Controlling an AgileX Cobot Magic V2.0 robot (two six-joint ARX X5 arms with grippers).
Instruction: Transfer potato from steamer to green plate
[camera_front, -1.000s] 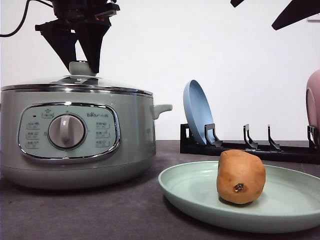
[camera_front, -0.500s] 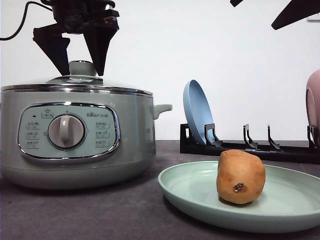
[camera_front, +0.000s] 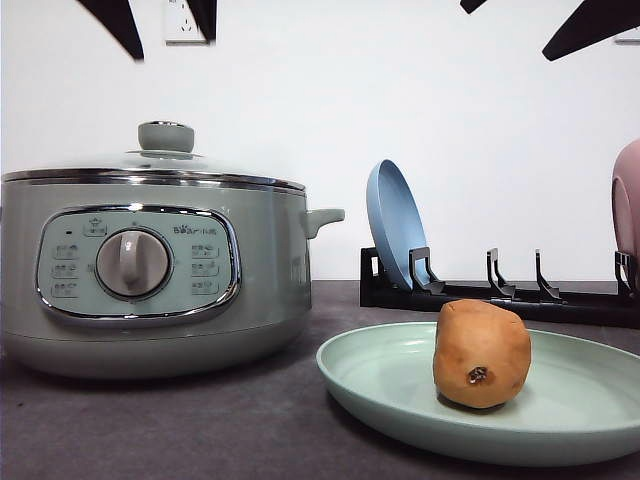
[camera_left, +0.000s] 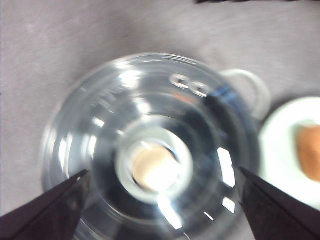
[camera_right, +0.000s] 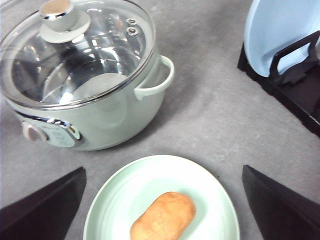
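Observation:
The orange-brown potato (camera_front: 482, 353) (camera_right: 162, 217) (camera_left: 310, 150) lies on the pale green plate (camera_front: 380, 385) (camera_right: 125, 190) at the front right. To its left stands the sage-green steamer (camera_front: 270, 270) (camera_right: 115, 117) with its glass lid (camera_left: 100, 110) on, knob (camera_front: 166, 136) upright. High above the knob my left gripper (camera_front: 170, 45) (camera_left: 162, 171) hangs open and holds nothing. At the upper right, above the plate, my right gripper (camera_front: 505, 33) (camera_right: 164, 169) is open and empty.
Behind the green plate a black rack (camera_front: 500, 295) (camera_right: 300, 95) holds a blue plate (camera_front: 395, 225) (camera_right: 280, 25) on edge and a pink plate (camera_front: 627, 210) at the far right. The steamer's side handle (camera_right: 157, 80) points toward the rack.
My left gripper spread its fingers off the lid knob and rose straight up until only its tips show. The lid stays on the steamer. Potato and right gripper have not moved.

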